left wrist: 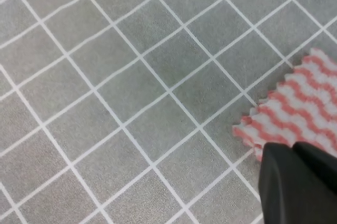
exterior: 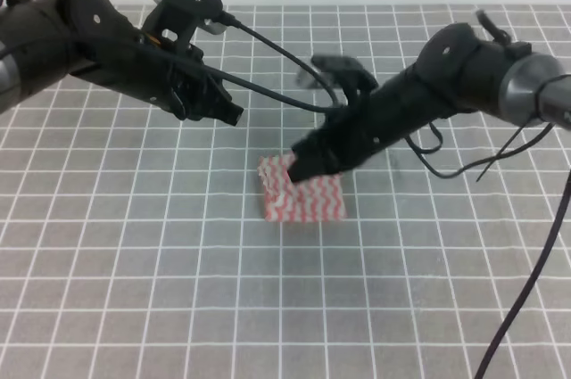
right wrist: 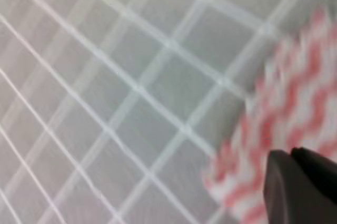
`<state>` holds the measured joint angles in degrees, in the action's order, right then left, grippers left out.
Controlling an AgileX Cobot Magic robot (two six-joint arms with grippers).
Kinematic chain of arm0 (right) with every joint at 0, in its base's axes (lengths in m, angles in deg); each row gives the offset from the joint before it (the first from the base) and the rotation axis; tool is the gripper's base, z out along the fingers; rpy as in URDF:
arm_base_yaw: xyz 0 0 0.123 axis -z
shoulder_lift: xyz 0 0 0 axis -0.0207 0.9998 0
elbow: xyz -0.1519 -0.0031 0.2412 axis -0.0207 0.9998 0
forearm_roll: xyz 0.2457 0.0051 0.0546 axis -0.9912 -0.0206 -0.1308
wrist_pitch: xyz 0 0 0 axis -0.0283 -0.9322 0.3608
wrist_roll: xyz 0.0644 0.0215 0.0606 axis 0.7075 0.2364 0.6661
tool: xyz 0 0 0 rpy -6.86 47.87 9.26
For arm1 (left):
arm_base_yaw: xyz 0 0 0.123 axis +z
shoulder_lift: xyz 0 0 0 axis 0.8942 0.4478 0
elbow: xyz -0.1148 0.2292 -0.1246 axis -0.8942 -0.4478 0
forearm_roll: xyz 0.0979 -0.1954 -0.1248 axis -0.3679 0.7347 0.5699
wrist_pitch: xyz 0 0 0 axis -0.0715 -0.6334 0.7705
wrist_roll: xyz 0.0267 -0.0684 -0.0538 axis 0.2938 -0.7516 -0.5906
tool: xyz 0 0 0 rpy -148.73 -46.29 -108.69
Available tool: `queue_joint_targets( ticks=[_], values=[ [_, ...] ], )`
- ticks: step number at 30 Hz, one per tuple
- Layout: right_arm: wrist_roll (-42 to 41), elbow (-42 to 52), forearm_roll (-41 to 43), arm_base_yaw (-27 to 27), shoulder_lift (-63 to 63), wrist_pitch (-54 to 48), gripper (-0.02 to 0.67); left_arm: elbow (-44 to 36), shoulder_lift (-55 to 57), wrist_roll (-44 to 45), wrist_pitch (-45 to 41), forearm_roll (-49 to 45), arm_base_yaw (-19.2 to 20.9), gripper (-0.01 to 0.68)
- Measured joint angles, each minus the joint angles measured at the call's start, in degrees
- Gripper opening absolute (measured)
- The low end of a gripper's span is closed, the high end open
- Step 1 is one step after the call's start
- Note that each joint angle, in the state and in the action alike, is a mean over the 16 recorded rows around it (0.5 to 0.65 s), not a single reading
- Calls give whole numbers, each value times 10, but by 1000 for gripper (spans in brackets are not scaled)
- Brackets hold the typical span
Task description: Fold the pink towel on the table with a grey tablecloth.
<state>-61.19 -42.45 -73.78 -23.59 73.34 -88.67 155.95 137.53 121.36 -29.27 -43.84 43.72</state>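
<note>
The pink towel [exterior: 303, 193] lies in the middle of the table with a grey tablecloth [exterior: 134, 263] as a small, roughly rectangular patch. My right gripper [exterior: 302, 168] is at the middle of its far edge, low over it, fingers together. The blurred right wrist view shows the shut fingertips [right wrist: 295, 182] over the towel [right wrist: 284, 118]; I cannot tell whether cloth is pinched. My left gripper [exterior: 235, 117] hovers shut and empty above the cloth, up and left of the towel. In the left wrist view its fingertips [left wrist: 295, 182] are beside the towel's jagged edge [left wrist: 295, 103].
White grid lines cover the grey cloth in every view [left wrist: 131, 76] [right wrist: 131, 50]. Black cables [exterior: 277, 58] loop between the two arms, and another hangs down at the right edge [exterior: 535, 281]. Nothing else lies on the cloth.
</note>
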Motion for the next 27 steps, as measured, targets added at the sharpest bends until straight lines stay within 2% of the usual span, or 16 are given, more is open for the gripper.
queue_joint_targets(
  ticks=[5, 15, 27],
  values=[
    [20, 1, 40, -5, 14, -9, -8, 0, 0, 0, 2, 1, 0, -2],
    [26, -5, 42, -14, 23, -14, -16, 0, 0, 1, -12, 12, 0, -2],
    [69, -15, 141, 10, -7, -26, -17, 0, 23, 70, -77, 122, -6, -2]
  ],
)
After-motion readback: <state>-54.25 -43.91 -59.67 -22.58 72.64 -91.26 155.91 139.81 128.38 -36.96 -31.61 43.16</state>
